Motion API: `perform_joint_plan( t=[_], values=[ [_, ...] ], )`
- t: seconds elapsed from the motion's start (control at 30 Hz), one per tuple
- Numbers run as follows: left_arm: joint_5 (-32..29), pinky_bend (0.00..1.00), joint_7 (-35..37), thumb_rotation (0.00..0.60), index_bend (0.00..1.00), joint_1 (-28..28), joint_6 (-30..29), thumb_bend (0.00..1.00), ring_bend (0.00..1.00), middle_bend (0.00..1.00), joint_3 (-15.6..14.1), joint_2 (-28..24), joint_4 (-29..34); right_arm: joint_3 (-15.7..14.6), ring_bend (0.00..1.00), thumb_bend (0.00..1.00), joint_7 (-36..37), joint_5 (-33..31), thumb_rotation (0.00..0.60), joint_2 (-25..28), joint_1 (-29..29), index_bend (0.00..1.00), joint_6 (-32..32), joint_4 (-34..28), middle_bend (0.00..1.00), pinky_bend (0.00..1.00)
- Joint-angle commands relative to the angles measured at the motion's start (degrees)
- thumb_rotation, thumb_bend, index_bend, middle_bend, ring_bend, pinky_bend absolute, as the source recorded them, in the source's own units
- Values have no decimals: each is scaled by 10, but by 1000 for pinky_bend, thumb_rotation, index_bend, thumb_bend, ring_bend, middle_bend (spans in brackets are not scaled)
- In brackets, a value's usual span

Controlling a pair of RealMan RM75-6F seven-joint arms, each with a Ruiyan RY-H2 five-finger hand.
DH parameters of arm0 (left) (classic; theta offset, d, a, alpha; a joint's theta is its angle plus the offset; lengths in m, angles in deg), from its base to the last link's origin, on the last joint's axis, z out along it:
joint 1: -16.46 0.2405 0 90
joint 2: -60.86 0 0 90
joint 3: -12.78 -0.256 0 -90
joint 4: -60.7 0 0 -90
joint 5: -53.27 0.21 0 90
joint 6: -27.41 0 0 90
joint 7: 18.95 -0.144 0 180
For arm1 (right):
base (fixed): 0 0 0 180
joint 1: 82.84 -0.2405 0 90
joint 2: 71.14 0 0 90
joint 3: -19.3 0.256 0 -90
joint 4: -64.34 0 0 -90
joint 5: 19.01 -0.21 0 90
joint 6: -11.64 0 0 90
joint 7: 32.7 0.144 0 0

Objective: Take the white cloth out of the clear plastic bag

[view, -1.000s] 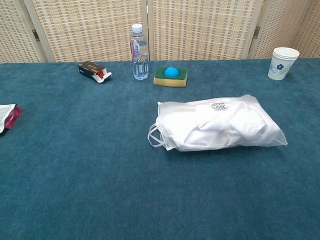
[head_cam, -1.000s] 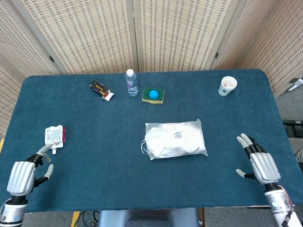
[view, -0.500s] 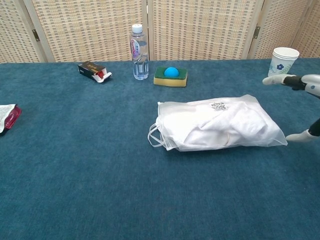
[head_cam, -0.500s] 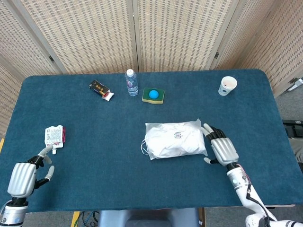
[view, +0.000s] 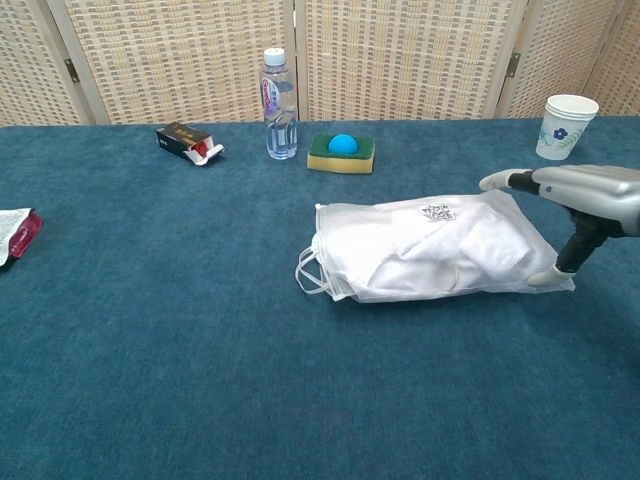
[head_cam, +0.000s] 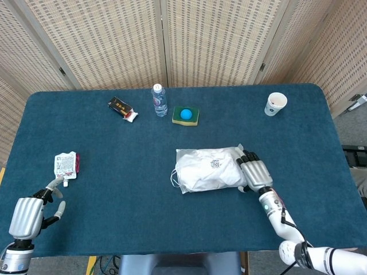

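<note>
The clear plastic bag [head_cam: 210, 169] [view: 430, 248] lies flat near the table's middle with the white cloth [head_cam: 203, 172] [view: 400, 255] folded inside; white loops stick out of its left end. My right hand [head_cam: 253, 170] [view: 580, 195] hovers at the bag's right end with its fingers spread over that edge and its thumb down by the bag's corner, gripping nothing. My left hand [head_cam: 28, 213] hovers open above the near left corner of the table, far from the bag; the chest view does not show it.
Along the far side stand a dark snack box [head_cam: 123, 108], a water bottle [head_cam: 159, 100], a sponge with a blue ball [head_cam: 186, 115] and a paper cup [head_cam: 276, 103]. A white and red sachet [head_cam: 66, 164] lies just beyond my left hand.
My right hand has travelled left from the table's right edge to the right end of the bag. The bag and my left hand have stayed put.
</note>
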Motion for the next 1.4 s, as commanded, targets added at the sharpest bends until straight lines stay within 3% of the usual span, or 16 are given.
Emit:
perform_joint_plan(
  t=[0.03,0.27,0.37,0.47,0.67,0.87,1.03,1.4],
  values=[
    [-1,806,0,600,202,1,1,417,554,497,-1,1,0,1,0,0,-14,-23,600,-21,-21,0,-9,18,0,98],
    [-2,806,3,600,203,4,1,417,560,499,-4,5,-4,-3,0,0,-17,-40,600,-47,-50,0,-20,41,6,101],
    [-2,806,5,600,207,5,0,417,566,507,-4,5,-5,-5,34,0,-20,-42,600,-53,-60,0,-19,47,77,179],
    [-3,806,8,600,208,5,0,417,569,514,-4,6,-8,-10,142,0,-26,-42,600,-56,-68,9,-18,55,187,269],
    [-2,806,6,600,222,5,1,417,573,526,-4,8,-9,-17,338,26,-41,-48,600,-60,-84,193,-15,64,383,403],
    [-2,806,6,600,247,6,2,417,575,532,-5,8,-9,-24,528,140,-40,-32,600,-67,-92,418,-5,77,580,539],
    [0,806,4,600,258,3,2,417,575,532,-3,5,-7,-28,669,260,-11,17,600,-73,-84,583,22,91,719,666],
    [3,806,-2,600,273,-9,6,416,575,533,11,-5,13,-28,722,301,71,147,600,-41,-61,660,100,103,773,724]
  ],
)
